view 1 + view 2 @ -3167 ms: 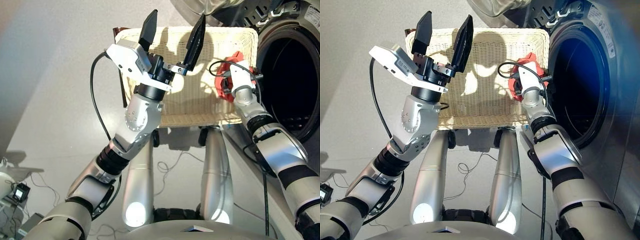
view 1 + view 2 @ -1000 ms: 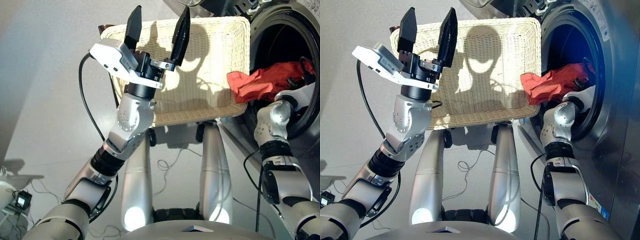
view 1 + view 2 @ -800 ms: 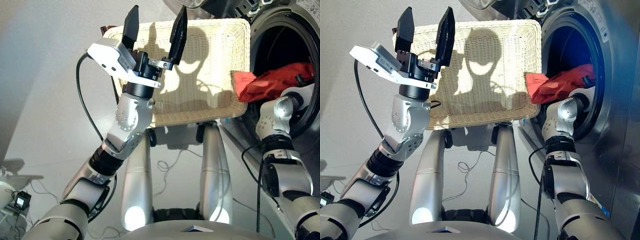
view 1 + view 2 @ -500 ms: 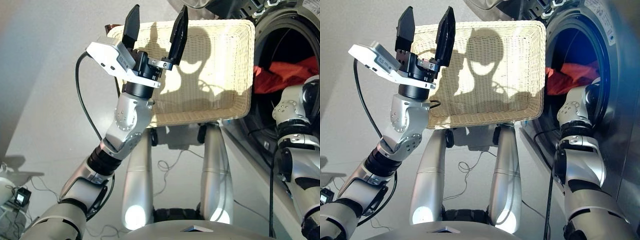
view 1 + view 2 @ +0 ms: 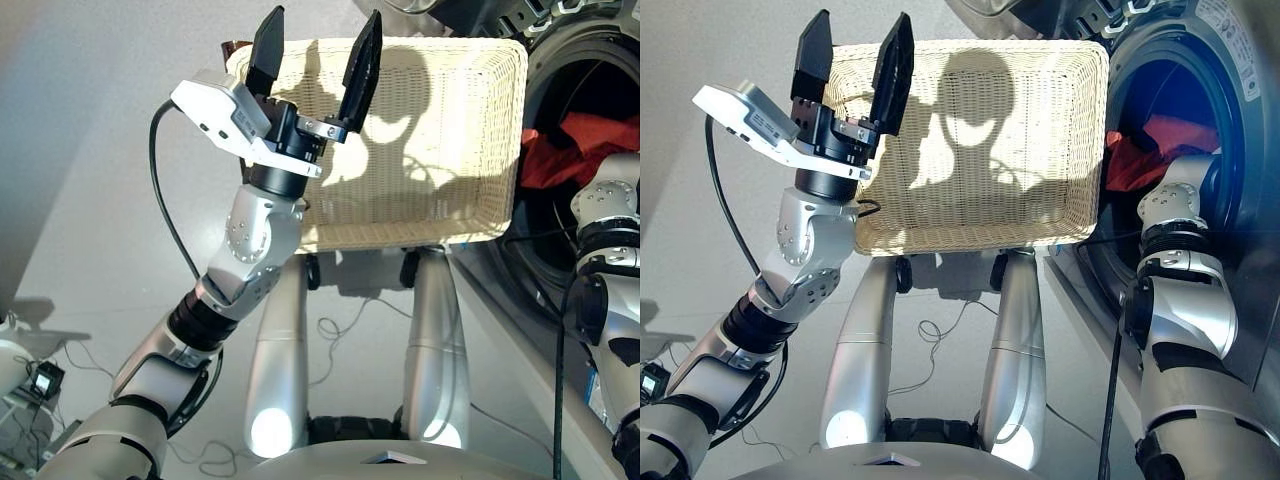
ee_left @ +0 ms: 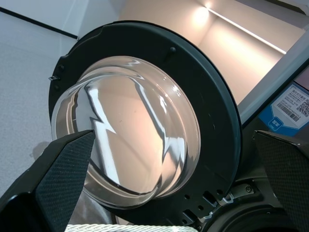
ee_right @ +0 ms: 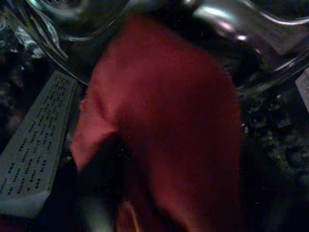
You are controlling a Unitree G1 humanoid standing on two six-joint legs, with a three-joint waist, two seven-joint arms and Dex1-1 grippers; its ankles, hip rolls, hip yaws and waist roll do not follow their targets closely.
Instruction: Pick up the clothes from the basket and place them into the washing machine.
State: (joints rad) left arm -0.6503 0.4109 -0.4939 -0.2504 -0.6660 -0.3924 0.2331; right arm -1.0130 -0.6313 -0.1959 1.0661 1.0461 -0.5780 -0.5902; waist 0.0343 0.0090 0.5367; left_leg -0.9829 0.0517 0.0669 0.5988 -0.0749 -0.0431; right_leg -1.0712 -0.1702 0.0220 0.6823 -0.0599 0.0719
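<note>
The cream wicker basket (image 5: 440, 215) lies bare in front of me, with no garment in it. My left gripper (image 5: 322, 25) is raised over the basket's left end, open and holding nothing; its wrist view faces the round glass door (image 6: 130, 135). The washing machine (image 5: 1240, 70) stands at the right with its drum mouth open. My right arm (image 5: 612, 200) reaches into that mouth, and the coral red garment (image 5: 585, 140) hangs there from its gripper. Red cloth (image 7: 169, 121) fills the right wrist view in front of the perforated drum wall. The black and navy garments are out of view.
The basket is just beyond my silver base legs with their small black casters (image 5: 312, 272). Loose cables (image 5: 335, 330) trail on the grey floor below it. A small device (image 5: 40, 382) sits on the floor at the far left. A dark brown object (image 5: 235, 47) shows behind the basket's far left corner.
My right arm has carried the coral red garment from the basket's right end into the drum mouth. The left arm has stayed raised and open. The camera has shifted a little.
</note>
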